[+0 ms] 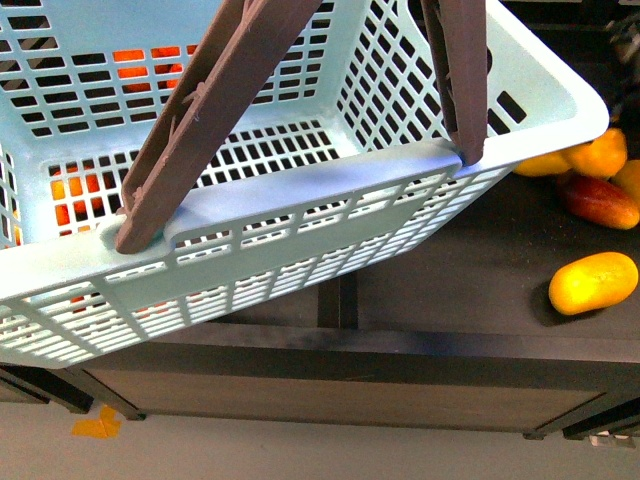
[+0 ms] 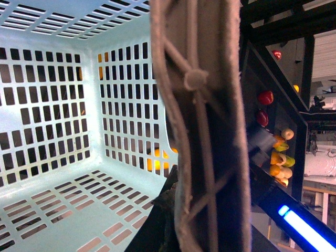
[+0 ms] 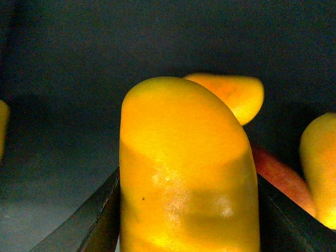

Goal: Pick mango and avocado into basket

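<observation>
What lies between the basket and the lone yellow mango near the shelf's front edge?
Nothing. In the front view, only bare dark shelf separates the basket from that mango.

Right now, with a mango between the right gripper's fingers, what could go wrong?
The mango sits in the right gripper, whose fingers reach only part of it; it might slip when lifted. Other mangoes lie close behind and could get knocked. The basket looks tilted and fills most of the front view, so the drop would be hard to judge.
</observation>
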{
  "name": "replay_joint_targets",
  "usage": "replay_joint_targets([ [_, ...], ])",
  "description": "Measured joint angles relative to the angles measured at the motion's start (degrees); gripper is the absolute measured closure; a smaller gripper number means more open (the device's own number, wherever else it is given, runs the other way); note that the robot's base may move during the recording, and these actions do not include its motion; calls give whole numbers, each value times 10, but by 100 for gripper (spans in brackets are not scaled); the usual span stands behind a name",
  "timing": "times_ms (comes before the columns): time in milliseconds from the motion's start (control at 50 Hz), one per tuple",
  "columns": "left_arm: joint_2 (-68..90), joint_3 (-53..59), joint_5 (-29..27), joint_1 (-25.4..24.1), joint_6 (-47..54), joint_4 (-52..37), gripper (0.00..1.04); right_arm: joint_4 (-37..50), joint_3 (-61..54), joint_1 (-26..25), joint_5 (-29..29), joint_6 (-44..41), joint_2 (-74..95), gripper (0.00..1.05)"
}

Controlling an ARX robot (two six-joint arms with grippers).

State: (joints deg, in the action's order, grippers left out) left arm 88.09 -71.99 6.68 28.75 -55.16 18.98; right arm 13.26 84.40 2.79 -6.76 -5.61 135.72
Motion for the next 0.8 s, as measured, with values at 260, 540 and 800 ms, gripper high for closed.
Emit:
replay_joint_targets([
  [260, 0, 0, 0, 0, 0, 0, 100, 73, -175, 18, -51, 53, -250, 46],
  [540, 0, 0, 0, 0, 0, 0, 100, 107, -236, 81, -31, 117, -412, 46],
  [800, 0, 0, 0, 0, 0, 0, 100, 103, -240, 186, 9, 139, -424, 46],
])
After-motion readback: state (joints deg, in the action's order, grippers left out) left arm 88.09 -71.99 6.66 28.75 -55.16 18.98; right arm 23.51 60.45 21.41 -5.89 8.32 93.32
